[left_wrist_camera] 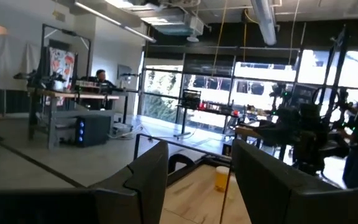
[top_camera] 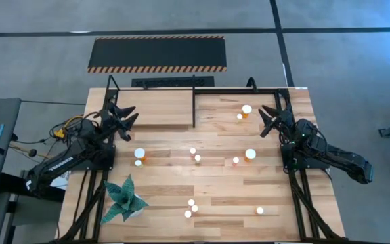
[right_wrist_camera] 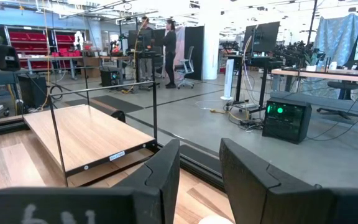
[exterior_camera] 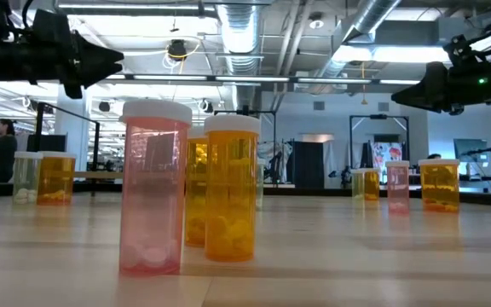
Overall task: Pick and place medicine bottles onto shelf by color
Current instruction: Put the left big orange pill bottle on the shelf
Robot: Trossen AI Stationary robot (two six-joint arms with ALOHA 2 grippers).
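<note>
While I am watching the overhead feed, the medicine bottles [top_camera: 197, 158] are standing scattered across the wooden table [top_camera: 181, 183]: a white-capped pair at the middle, two near the left arm [top_camera: 139, 154], two toward the right side [top_camera: 250, 154], and a small cluster [top_camera: 190, 207] nearer the front edge with one more off to its right [top_camera: 259, 211]. An orange one and a pale green one are sitting by the back right corner, inside the black rails. The shelf [top_camera: 153, 108] is lying at the back left of the table, its light board bare, with a black post rising at its right end. A green paper plant [top_camera: 124, 197] is resting at the front left, well apart from the bottles. Beyond the table's back edge a black hazard-striped panel [top_camera: 157, 53] is lying on the floor.

From table height a pink bottle [exterior_camera: 153, 189] and an orange one [exterior_camera: 231, 189] are looming just beside each other, hiding part of another behind them.

The left gripper [top_camera: 126, 116] is hanging above the shelf's left part, its arm reaching in from the left edge; its fingers [left_wrist_camera: 146, 174] are standing parted and holding nothing. The right gripper [top_camera: 269, 116] is hovering near the back right corner, just beside the orange and pale green bottles, its fingers [right_wrist_camera: 164, 169] likewise spread a moderate way and gripping nothing.
</note>
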